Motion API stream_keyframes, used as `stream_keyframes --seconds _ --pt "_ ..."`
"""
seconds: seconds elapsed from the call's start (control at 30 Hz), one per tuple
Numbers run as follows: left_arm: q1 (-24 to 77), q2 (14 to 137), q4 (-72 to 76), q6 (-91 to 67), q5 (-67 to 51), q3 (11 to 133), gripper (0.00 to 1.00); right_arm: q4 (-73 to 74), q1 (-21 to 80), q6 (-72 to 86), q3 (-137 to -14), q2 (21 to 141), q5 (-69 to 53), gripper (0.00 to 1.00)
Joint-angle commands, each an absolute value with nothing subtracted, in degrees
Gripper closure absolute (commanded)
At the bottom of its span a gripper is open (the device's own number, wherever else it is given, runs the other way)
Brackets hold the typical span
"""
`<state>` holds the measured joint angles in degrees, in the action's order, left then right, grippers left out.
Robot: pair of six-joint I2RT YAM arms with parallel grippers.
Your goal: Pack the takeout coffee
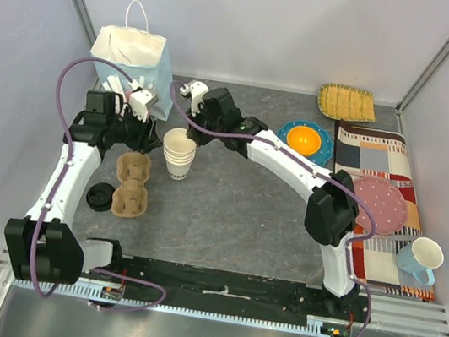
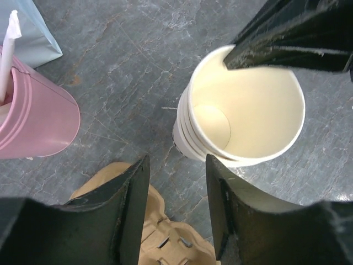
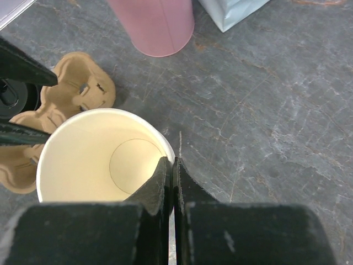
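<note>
The takeout coffee shows only as a round black lid left of the brown cardboard cup carrier; a dark edge of it shows in the right wrist view. My right gripper is shut on the rim of the top cup of the stacked lidless cream cups, one finger inside and one outside. It reaches the stack from the right. My left gripper is open and empty, over the carrier's far end, just short of the stack.
A white paper bag stands at the back left, with a pink cup of white sticks beside it. At the right are an orange bowl on a blue plate, a woven tray, a patchwork mat, a pink plate and a mug.
</note>
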<state>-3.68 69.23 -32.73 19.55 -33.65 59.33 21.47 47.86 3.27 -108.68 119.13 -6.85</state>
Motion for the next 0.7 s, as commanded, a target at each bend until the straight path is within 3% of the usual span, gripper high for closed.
stream_keyframes --seconds 0.0,0.13,0.23,0.43,0.53,0.57,0.67 --pt "-3.87 68.82 -33.31 16.09 -36.64 64.06 0.49 20.92 48.51 3.87 -110.57 118.04 -7.91 1.0" --pt "-2.21 70.57 -34.1 12.05 -35.17 66.09 0.48 20.83 49.74 3.17 -110.92 118.74 -5.54 1.0" --pt "1.65 74.08 -35.41 11.69 -27.35 67.58 0.48 20.92 50.36 2.81 -111.62 119.0 -4.92 1.0" --pt "3.95 76.99 -38.14 12.74 -25.4 70.31 0.67 20.92 50.54 2.9 -111.62 119.35 -4.48 1.0" --pt "5.27 77.08 -38.32 13.44 -22.94 70.49 0.82 20.92 50.54 3.08 -111.62 119.44 -4.57 1.0" --pt "5.36 77.08 -38.49 13.53 -22.5 70.66 0.95 20.92 50.62 2.99 -111.8 119.44 -4.48 1.0" --pt "5.54 76.99 -38.76 13.45 -21.27 70.93 0.98 21.0 50.62 2.9 -111.8 119.44 -4.57 1.0"
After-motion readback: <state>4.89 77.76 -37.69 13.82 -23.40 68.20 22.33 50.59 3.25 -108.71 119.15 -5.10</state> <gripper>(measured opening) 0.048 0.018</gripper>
